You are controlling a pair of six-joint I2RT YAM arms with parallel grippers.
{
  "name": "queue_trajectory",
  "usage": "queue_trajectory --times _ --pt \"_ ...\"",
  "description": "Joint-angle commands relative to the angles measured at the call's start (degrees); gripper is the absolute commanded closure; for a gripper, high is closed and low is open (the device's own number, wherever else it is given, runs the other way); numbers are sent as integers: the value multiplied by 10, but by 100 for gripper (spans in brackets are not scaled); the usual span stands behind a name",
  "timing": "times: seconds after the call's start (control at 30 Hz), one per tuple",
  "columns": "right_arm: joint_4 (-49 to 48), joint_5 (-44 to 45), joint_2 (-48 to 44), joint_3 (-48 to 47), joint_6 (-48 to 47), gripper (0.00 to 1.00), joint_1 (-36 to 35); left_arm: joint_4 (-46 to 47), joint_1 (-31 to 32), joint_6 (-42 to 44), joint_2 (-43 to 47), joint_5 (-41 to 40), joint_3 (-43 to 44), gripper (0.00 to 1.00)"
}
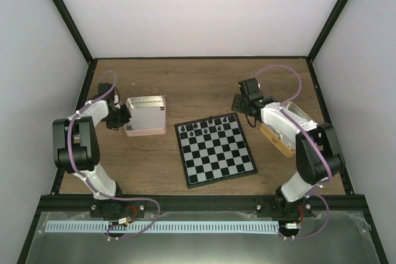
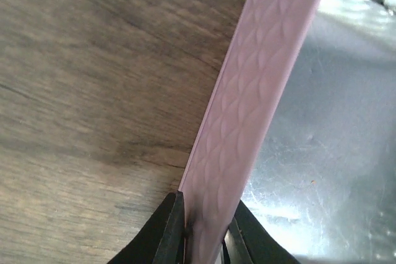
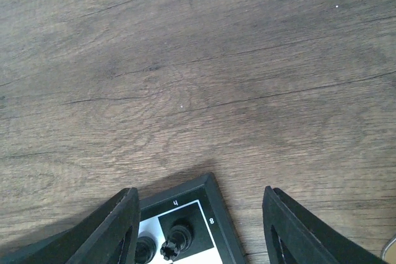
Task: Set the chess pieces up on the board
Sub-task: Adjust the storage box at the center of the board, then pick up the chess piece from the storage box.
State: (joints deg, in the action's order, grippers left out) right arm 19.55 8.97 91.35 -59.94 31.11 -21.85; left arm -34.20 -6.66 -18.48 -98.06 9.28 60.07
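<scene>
Left fingers [image 2: 167, 234] pinch tray [image 2: 247, 91], right fingers [image 3: 111, 230] wide

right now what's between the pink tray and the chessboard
Nothing but bare wooden table lies between the pink tray and the board. The top view shows that stretch clearly.

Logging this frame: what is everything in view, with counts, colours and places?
table: one, brown wood, under everything.
board: one, black and pale grey checks, centre of the table.
chess pieces: several, black, on the board's far rows; too small to count exactly.
tray: one, pink rim, silvery inside, left of the board.
tin: one, tan, right of the board, partly behind the right arm.
left gripper: one, black, jaws closed on the tray's rim.
right gripper: one, black, jaws open and empty, above the board's far right corner.
</scene>
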Motion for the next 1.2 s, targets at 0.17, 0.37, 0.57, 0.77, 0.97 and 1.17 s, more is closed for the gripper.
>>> queue_trajectory --times 0.17,0.37,0.57,0.77,0.97,1.17 --pt "9 -20 17 -43 0 44 4 -54 1 -39 28 -33 2 60" --pt "-10 -28 12 -31 -14 44 4 -26 9 -67 105 -7 54 44" --pt "-34 -15 -22 11 -21 44 4 74 36 -315 108 77 44 45" --pt "-48 -13 -63 48 -15 44 4 177 105 -552 45 76 50 56" --pt "-71 -5 -103 71 -25 44 3 247 144 -716 -22 23 36 60" --pt "-85 -2 -120 75 -33 44 3 236 149 -761 -47 -16 32 66"
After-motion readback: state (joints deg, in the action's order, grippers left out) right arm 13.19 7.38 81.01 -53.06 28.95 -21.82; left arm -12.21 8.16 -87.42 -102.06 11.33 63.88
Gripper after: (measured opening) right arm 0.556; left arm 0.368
